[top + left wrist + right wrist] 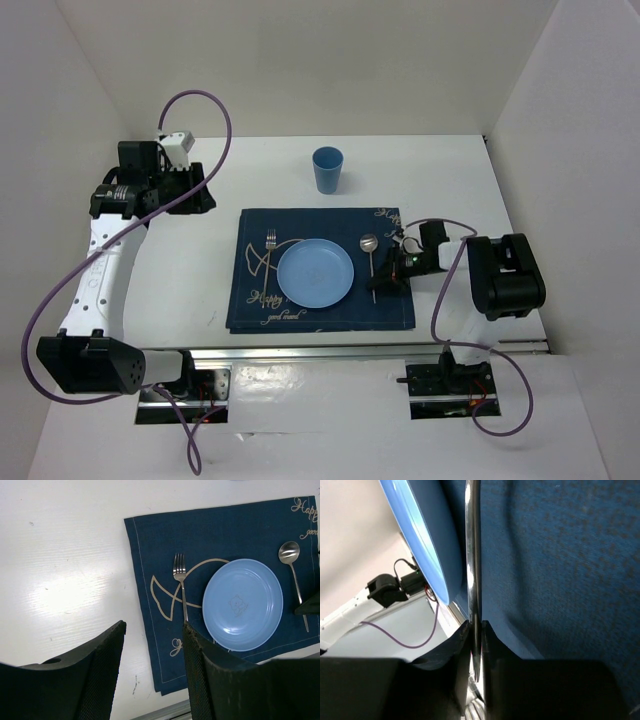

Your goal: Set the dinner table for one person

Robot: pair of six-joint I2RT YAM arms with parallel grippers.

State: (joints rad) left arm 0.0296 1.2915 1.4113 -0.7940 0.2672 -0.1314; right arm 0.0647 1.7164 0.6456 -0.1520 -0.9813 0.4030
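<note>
On the white dinner table (180, 270) lies a dark blue placemat (320, 225). A light blue plate (314, 272) sits at its middle, with a fork (271, 248) to its left and a spoon (370, 258) to its right. My right gripper (386, 278) is low over the mat's right side. In the right wrist view the right gripper (476, 626) is shut on the spoon (472, 555) handle, next to the plate (425, 545) rim. My left gripper (188, 190) hovers at the far left, and in its wrist view the left gripper (153, 625) is open and empty.
A blue cup (327, 169) stands upright behind the placemat. White walls close in the table on three sides. A metal rail (350, 350) runs along the near edge, with both arm bases in front of it.
</note>
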